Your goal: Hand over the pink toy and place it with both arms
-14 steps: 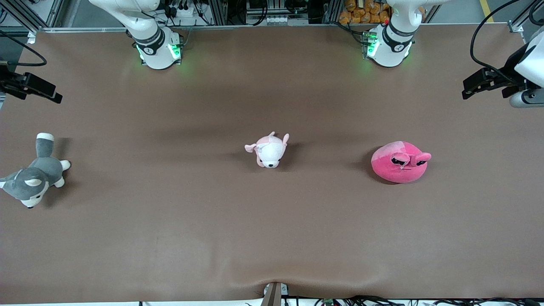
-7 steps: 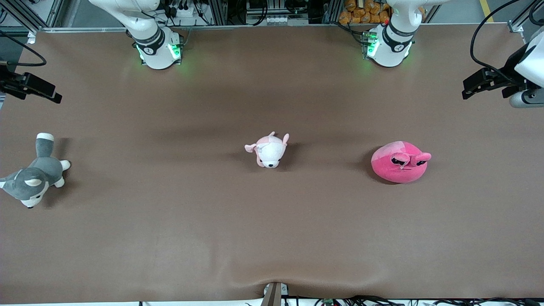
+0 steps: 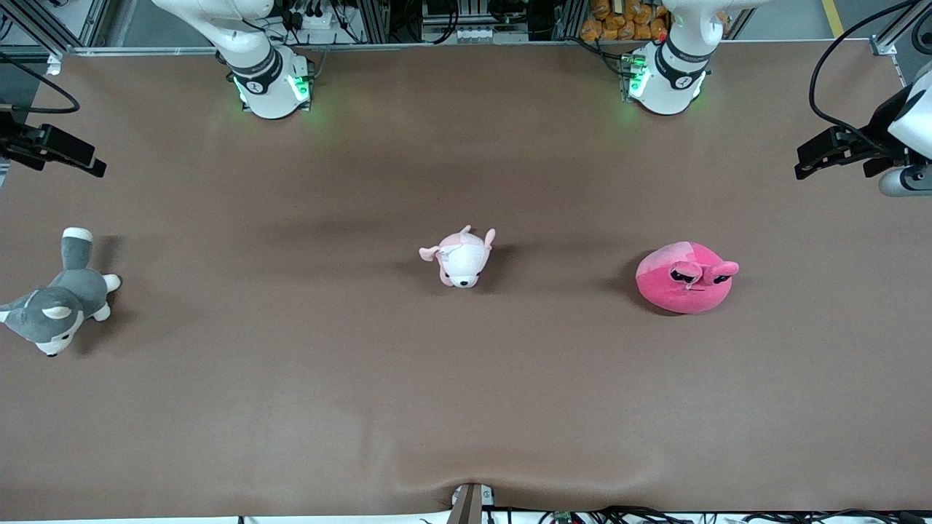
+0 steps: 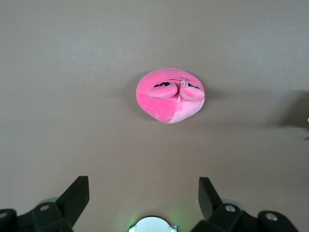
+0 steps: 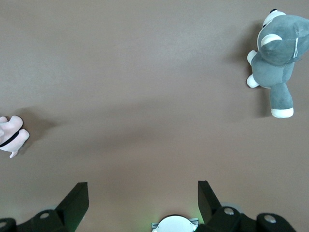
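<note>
Round hot-pink pink toy (image 3: 683, 278) has dark half-closed eyes.

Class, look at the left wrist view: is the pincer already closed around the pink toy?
No. The left pincer stands open and empty above the table, with the pink toy lying apart from it, untouched.

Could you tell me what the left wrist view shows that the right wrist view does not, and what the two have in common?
Only the left wrist view shows the pink toy, lying on the table with nothing touching it, and the left end effector open above the bare surface.

Only the right wrist view shows the grey-and-white husky plush, part of the pale pink-and-white plush at the frame's edge, and the right end effector, also open.

Both show the brown table, an open and empty end effector, and no toy between the fingers.
</note>
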